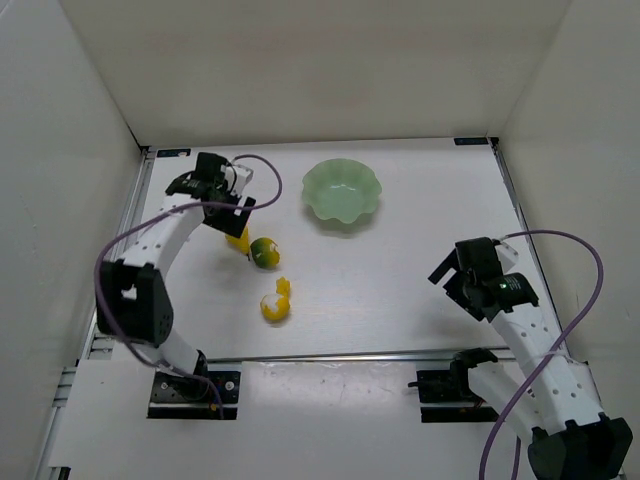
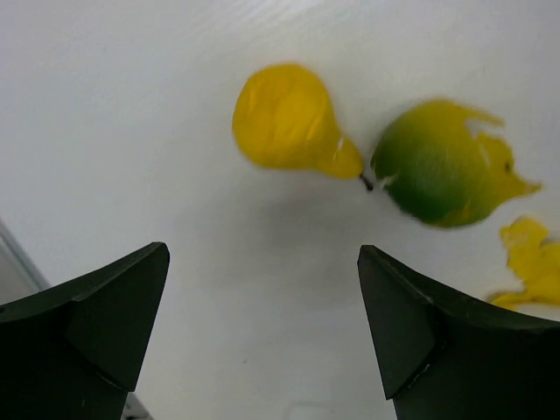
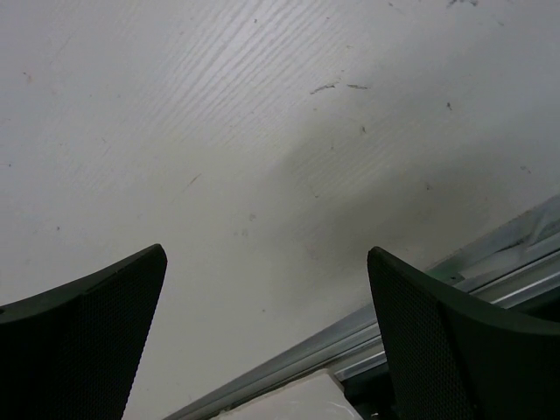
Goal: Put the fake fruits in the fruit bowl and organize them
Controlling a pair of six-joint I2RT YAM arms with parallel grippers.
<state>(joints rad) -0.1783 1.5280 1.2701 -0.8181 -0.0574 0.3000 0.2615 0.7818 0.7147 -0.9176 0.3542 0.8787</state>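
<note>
The yellow pear [image 2: 289,118] lies on the white table, stem toward the green-and-yellow round fruit [image 2: 437,171]. The yellow-and-white fruit [image 2: 529,262] lies further on. In the top view the pear [image 1: 238,240], round fruit [image 1: 264,252] and yellow-and-white fruit [image 1: 276,305] sit left of centre. The mint-green scalloped bowl [image 1: 342,192] stands empty at the back centre. My left gripper [image 1: 236,206] is open and empty, hovering just behind the pear; its jaws [image 2: 262,289] stand wide apart. My right gripper [image 1: 452,272] is open and empty over bare table at the right [image 3: 267,297].
White walls enclose the table on three sides. A metal rail [image 1: 340,355] runs along the table's near edge and shows in the right wrist view [image 3: 350,350]. Purple cables loop from both arms.
</note>
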